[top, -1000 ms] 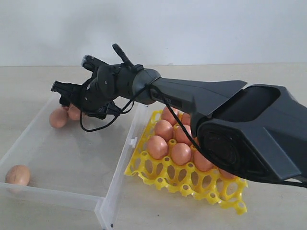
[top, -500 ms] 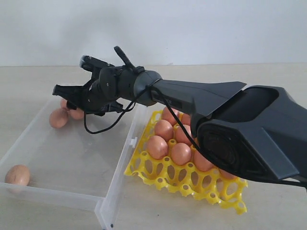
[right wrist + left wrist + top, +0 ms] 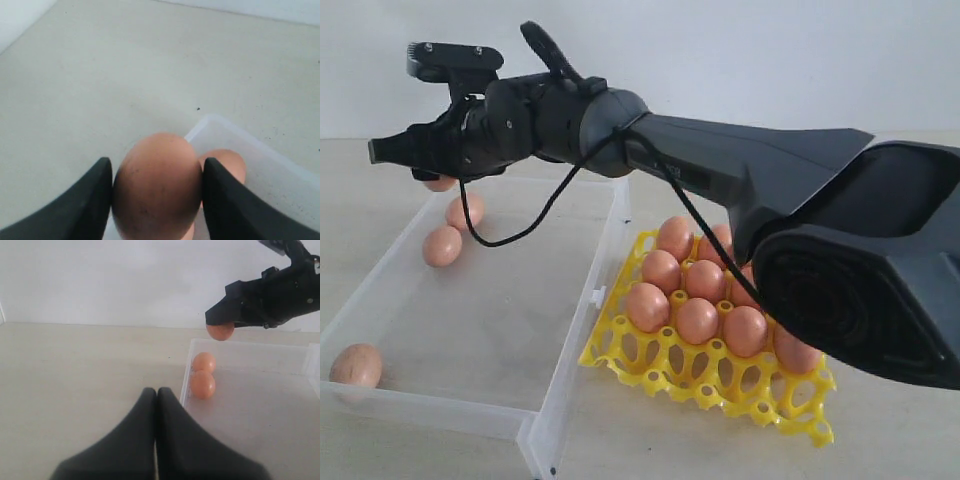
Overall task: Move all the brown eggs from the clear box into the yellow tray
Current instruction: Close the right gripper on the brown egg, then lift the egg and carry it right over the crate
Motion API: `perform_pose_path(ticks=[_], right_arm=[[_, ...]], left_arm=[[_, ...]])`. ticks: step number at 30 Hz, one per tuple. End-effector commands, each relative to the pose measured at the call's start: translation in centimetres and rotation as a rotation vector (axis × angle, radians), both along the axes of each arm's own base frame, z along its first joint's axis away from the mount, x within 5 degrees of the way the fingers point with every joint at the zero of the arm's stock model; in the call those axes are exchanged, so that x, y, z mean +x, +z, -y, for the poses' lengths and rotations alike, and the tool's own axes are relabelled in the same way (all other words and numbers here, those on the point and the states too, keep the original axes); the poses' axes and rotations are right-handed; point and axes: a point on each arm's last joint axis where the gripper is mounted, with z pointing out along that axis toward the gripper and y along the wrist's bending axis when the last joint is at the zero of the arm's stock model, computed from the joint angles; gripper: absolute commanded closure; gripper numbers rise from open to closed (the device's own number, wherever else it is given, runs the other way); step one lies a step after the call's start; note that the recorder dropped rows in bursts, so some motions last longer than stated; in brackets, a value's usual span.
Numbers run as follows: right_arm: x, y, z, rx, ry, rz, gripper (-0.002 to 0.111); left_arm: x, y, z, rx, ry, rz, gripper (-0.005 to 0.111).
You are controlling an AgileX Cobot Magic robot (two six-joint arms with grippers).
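The black right gripper (image 3: 156,172) has its two fingers clamped on the flanks of one smooth pinkish-brown oval egg (image 3: 155,192), held in the air over the far corner of the shallow clear plastic box (image 3: 560,395). Three more brown eggs (image 3: 442,245) lie in that box: two touching at the far end, one alone in the near corner. The rest sit in the rear cups of the bright yellow openwork plastic egg tray (image 3: 720,385), just beside the box; its front cups look empty.

The black left gripper (image 3: 156,392) has its fingers pressed together on nothing, over the pale table (image 3: 75,370) beside the box.

The egg is probably light and stiff but brittle: a hard squeeze or a knock on the lattice could crack the shell. Its smooth, curved skin gives little purchase, so it may slide out toward either end. The safest hold is likely across the widest girth, which is about where the fingers sit now, with gentle pressure.

No brand, label or writing can be read anywhere
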Motion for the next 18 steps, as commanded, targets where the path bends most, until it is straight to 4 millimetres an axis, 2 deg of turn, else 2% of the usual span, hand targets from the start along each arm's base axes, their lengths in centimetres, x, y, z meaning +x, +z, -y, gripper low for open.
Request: perform_pose_path(ticks=[1, 4, 8, 12, 15, 18], right_arm=[[-0.5, 2.6, 1.2, -0.012, 0.003, 0.076, 0.108], [-1.3, 2.7, 2.8, -0.004, -0.016, 0.088, 0.108], [-3.1, 2.0, 6.1, -0.008, -0.048, 0.113, 0.108], [-6.0, 2.3, 10.5, -0.002, -0.059, 0.257, 0.108], [-8.2, 1.9, 14.0, 0.024, -0.108, 0.285, 0.108], [-10.2, 0.9, 17.2, -0.025, -0.125, 0.261, 0.108]], left_arm=[[0.0, 0.1, 0.0, -0.005, 0.0, 0.002, 0.111], [0.0, 0.1, 0.0, -0.005, 0.0, 0.002, 0.111], [0.0, 0.1, 0.0, -0.005, 0.0, 0.002, 0.111], [0.0, 0.1, 0.0, -0.005, 0.0, 0.002, 0.111], [0.0, 0.1, 0.0, -0.005, 0.0, 0.002, 0.111], [0.0, 0.1, 0.0, -0.005, 0.0, 0.002, 0.111]])
